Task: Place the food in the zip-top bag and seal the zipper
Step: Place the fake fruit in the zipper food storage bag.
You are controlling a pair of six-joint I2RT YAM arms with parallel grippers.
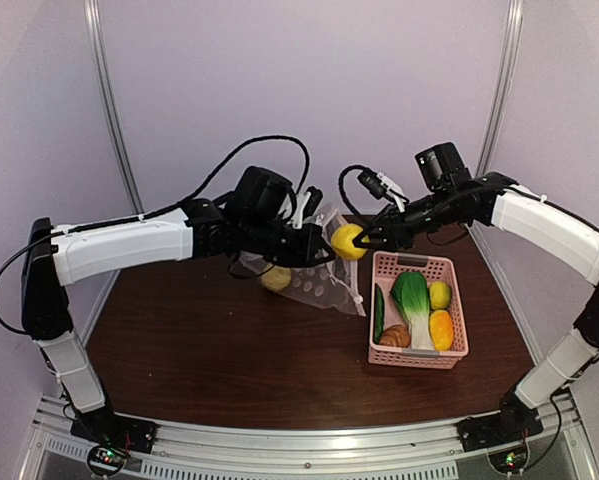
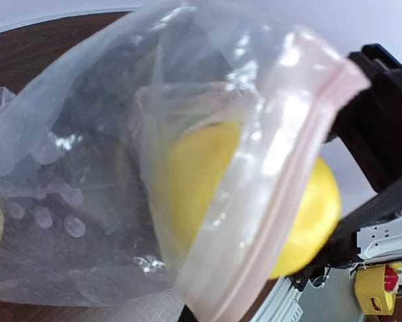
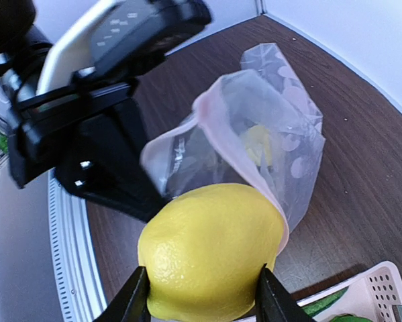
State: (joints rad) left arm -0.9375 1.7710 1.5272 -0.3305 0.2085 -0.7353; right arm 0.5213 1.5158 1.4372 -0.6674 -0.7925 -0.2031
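Observation:
My left gripper point(image 1: 312, 246) is shut on the mouth edge of the clear dotted zip-top bag point(image 1: 314, 282) and holds it up off the table, mouth facing right. The pale pink zipper point(image 2: 288, 174) runs along that open mouth. A yellow piece of food point(image 1: 275, 278) lies inside the bag. My right gripper point(image 3: 202, 298) is shut on a yellow lemon point(image 3: 211, 251) and holds it right at the bag's mouth point(image 3: 234, 127). In the left wrist view the lemon point(image 2: 318, 208) shows just behind the zipper strip; my left fingers are hidden by the plastic.
A pink perforated basket point(image 1: 449, 268) stands at the right on the brown table. It holds a bok choy point(image 1: 412, 298), a lemon point(image 1: 439, 294), an orange-yellow piece point(image 1: 441, 328), a brown bread piece point(image 1: 394, 337) and a green vegetable point(image 1: 379, 312).

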